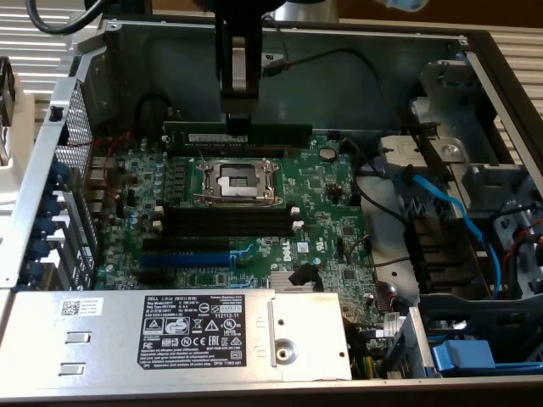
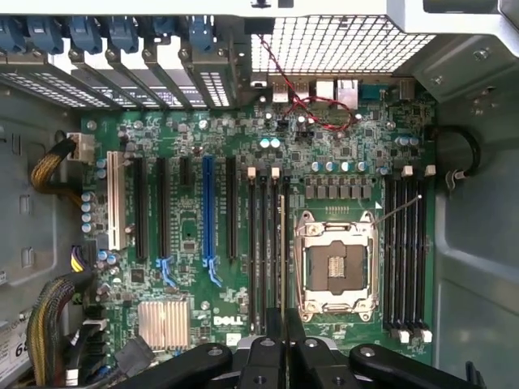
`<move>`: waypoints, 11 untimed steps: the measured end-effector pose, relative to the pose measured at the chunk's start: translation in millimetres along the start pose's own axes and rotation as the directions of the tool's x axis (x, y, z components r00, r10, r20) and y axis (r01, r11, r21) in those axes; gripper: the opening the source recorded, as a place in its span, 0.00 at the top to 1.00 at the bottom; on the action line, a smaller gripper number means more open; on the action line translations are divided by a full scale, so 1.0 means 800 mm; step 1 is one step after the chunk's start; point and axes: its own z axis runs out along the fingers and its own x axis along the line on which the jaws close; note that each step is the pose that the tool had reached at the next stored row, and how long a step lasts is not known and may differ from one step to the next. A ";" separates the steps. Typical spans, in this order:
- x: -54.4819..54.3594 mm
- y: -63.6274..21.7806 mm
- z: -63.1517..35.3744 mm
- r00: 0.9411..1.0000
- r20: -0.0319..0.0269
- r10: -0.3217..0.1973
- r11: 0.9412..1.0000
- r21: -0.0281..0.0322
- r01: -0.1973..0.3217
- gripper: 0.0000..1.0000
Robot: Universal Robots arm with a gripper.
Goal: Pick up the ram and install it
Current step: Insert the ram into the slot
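The ram (image 1: pixel 280 133) is a long dark-green stick with a white label strip, hanging level above the motherboard (image 1: pixel 331 203). My gripper (image 1: pixel 237 125) comes straight down from above and is shut on its top edge near the middle. In the exterior view the stick stands just behind the CPU socket (image 1: pixel 237 180). The wrist view shows the ram (image 2: pixel 282 243) edge-on as a thin line below my gripper (image 2: pixel 284 344), in line with the black memory slot closest to the CPU socket (image 2: pixel 336 259). The neighbouring black slots (image 2: pixel 259 243) are bare.
A second bank of bare black slots (image 2: pixel 405 251) lies on the socket's other side. A blue expansion slot (image 2: pixel 208 211), a silver heatsink (image 2: pixel 162 322) and the power supply (image 1: pixel 170 335) sit towards the near side of the exterior view. Blue cable (image 1: pixel 450 203) and drive bays fill the exterior view's right.
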 end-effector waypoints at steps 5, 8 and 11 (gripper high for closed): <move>0.000 0.000 0.006 1.000 0.000 0.000 1.000 0.000 0.000 0.88; 0.001 0.001 0.013 1.000 0.000 0.000 1.000 0.000 0.000 0.88; 0.001 0.002 0.020 1.000 0.001 0.000 1.000 0.000 0.000 0.88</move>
